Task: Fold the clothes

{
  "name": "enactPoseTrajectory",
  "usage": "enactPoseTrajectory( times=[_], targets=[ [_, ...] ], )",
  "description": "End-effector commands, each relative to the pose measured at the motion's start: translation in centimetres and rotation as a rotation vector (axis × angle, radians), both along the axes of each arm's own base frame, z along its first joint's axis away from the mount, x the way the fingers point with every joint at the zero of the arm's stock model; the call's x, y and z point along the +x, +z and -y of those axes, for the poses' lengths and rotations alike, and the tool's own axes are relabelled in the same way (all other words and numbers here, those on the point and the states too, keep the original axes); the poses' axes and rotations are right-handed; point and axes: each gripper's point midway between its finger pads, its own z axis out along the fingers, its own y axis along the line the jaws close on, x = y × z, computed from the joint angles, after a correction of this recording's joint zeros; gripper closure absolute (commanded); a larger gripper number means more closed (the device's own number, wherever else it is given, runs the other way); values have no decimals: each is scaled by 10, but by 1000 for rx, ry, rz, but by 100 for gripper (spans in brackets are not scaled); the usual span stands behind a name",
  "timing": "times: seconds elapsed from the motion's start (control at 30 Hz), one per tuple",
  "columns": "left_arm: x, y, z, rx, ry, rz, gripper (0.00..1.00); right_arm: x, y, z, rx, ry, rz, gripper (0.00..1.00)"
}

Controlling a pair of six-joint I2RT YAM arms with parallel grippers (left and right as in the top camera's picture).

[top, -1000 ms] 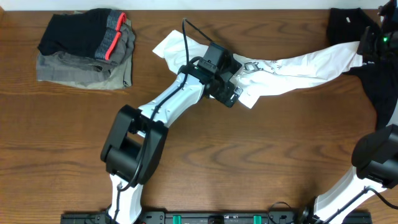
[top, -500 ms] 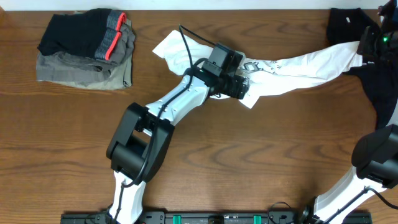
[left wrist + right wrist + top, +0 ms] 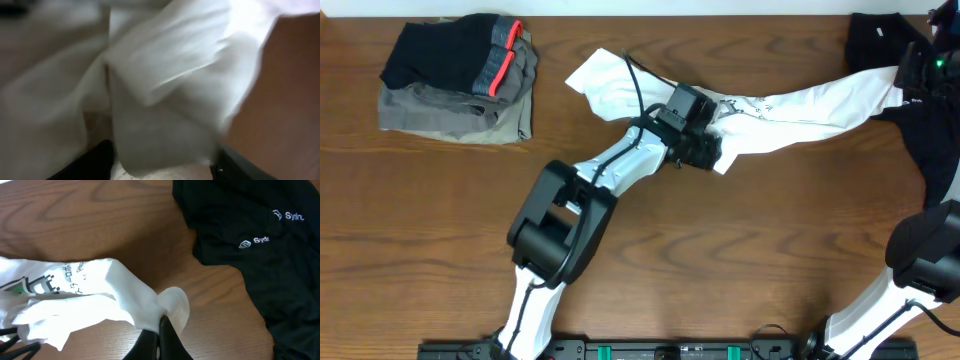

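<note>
The white T-shirt (image 3: 800, 105) lies stretched in a band across the back of the table, from the middle to the far right. My left gripper (image 3: 710, 150) is at its bunched middle, near the dark chest lettering. In the blurred left wrist view its dark fingers (image 3: 92, 162) stand apart with a fold of white cloth (image 3: 165, 100) between them. My right gripper (image 3: 908, 80) is shut on the shirt's right end. The right wrist view shows its tips (image 3: 161, 330) pinching a white edge (image 3: 170, 305), with the green logo (image 3: 17, 286) at far left.
A black garment with small white lettering (image 3: 250, 245) lies at the back right corner, also seen overhead (image 3: 930, 140), right beside my right gripper. A folded olive-grey, black and red-striped stack (image 3: 460, 75) sits at the back left.
My left arm has reached further right and its gripper has moved onto the shirt's bunched middle. The right gripper and the shirt's right end have not moved.
</note>
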Motion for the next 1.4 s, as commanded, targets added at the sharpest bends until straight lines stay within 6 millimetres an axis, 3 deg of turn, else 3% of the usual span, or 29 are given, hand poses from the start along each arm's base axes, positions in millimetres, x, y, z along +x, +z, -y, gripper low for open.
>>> enactPoseTrajectory(
  times=[0.0, 0.27, 0.47, 0.67, 0.77, 0.93, 1.13, 1.23, 1.37],
  targets=[
    [-2, -13, -2, 14, -2, -15, 43, -1, 9, 3, -8, 7, 23, 99],
    [5, -6, 3, -12, -2, 21, 72, -2, 9, 3, -9, 10, 22, 99],
    [13, 16, 7, -43, 0, 65, 94, -2, 9, 3, -9, 10, 22, 99],
    [22, 60, -4, -75, 19, 126, 94, -3, 8, 2, -9, 13, 17, 99],
    [28, 88, -30, -43, 56, 161, 94, -3, 8, 2, -9, 13, 17, 99],
    [44, 151, -117, 122, 244, 293, 94, -2, 9, 2, -9, 13, 20, 99],
    [50, 231, -196, 224, 395, 499, 94, -2, 9, 2, -7, 14, 22, 99],
    [50, 249, -217, 260, 416, 555, 94, -2, 9, 2, -7, 14, 23, 99],
    [52, 250, -233, 311, 419, 572, 94, -2, 9, 2, -7, 13, 22, 99]
  ],
)
